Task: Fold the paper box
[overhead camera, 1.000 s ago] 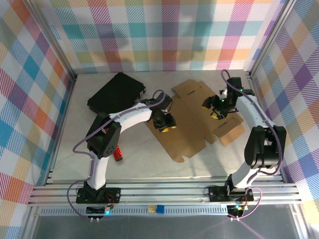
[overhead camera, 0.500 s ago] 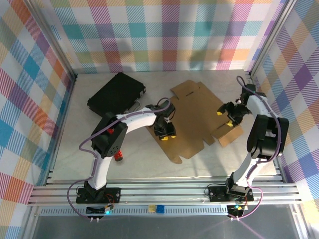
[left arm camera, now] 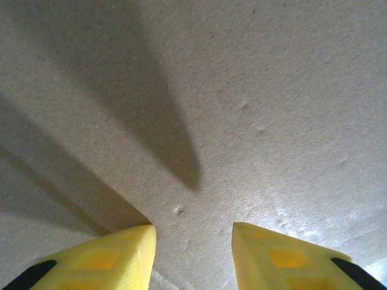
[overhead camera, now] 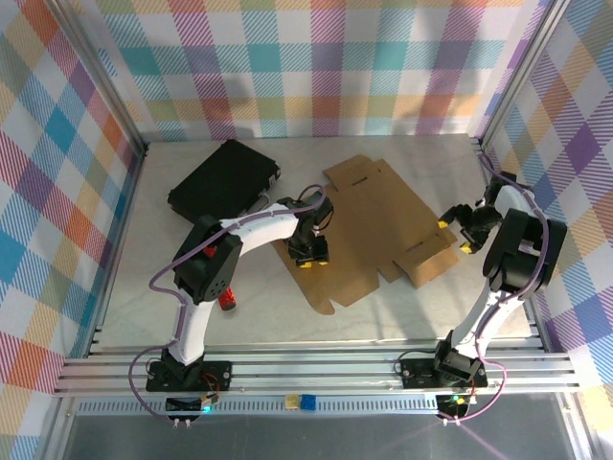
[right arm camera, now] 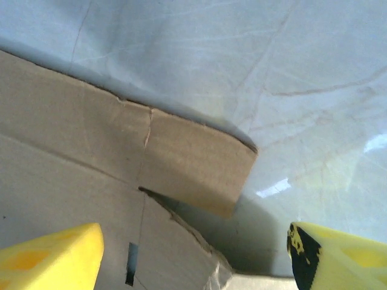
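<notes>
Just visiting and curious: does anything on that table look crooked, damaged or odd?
The cardboard sheet lies askew on the table. A small flap at its right end seems lifted, casting a shadow, and the edge beside it looks ragged, perhaps torn.

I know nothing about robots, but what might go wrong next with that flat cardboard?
1. The right fingers stand wide open beside a flap of the paper box that seems slightly lifted. A badly placed close might crumple or tear it.
2. The left fingers are down at the sheet's left part with nothing between them. The sheet may slide if the other side gets pulled.
</notes>
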